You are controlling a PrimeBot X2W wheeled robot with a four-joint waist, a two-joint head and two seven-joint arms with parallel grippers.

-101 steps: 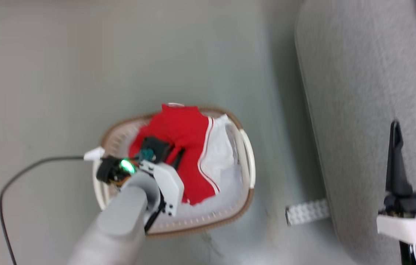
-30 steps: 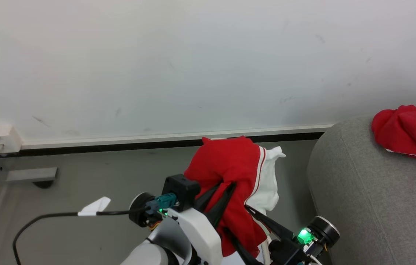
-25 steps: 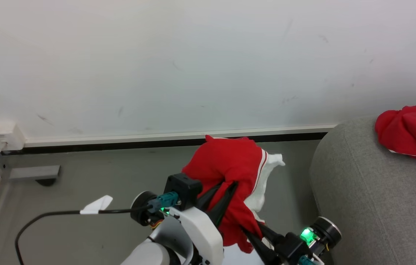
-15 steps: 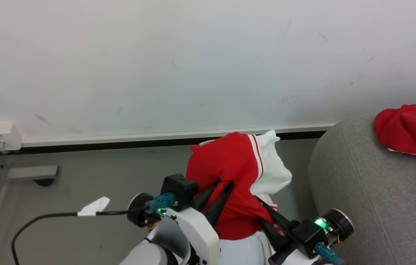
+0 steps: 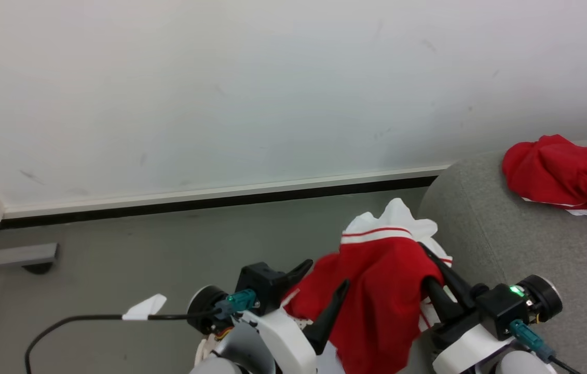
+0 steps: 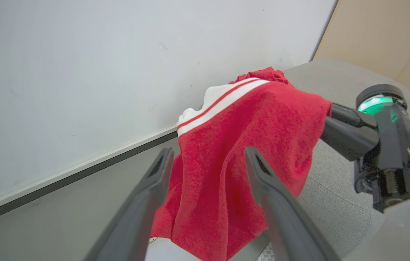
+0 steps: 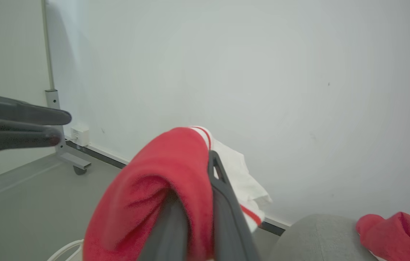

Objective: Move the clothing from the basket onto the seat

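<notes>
In the lower middle of the head view, you had the red garment (image 5: pixel 381 296) hanging clear of the floor (image 5: pixel 168 244). It was carried by the right gripper (image 5: pixel 428 267). That gripper's two dark fingers were drawn nearly together with a fold of cloth pinched between them, and the right wrist view showed the fabric draped over the left finger only. The left gripper (image 5: pixel 327 274) stood just left of the cloth with its fingers spread wide and nothing clamped. The garment only hung in front of them in the left wrist view.

What mattered for the coming move was the side on which the grey sofa (image 5: pixel 532 244) lay. It filled the right of the frame, and its rounded end was just beside the holding gripper, with the white striped hem close against it or touching; I could not tell which. The right arm was therefore the nearer one, and the left was further off across the garment.

The cloth's long axis ran downward, from the striped hem at top to a loose red tail at the bottom edge. I judged you needed to carry it rightward and higher in the frame so that tail cleared the sofa's curved side. It could then land short of the second red garment (image 5: pixel 558 171) at the upper right.
</notes>
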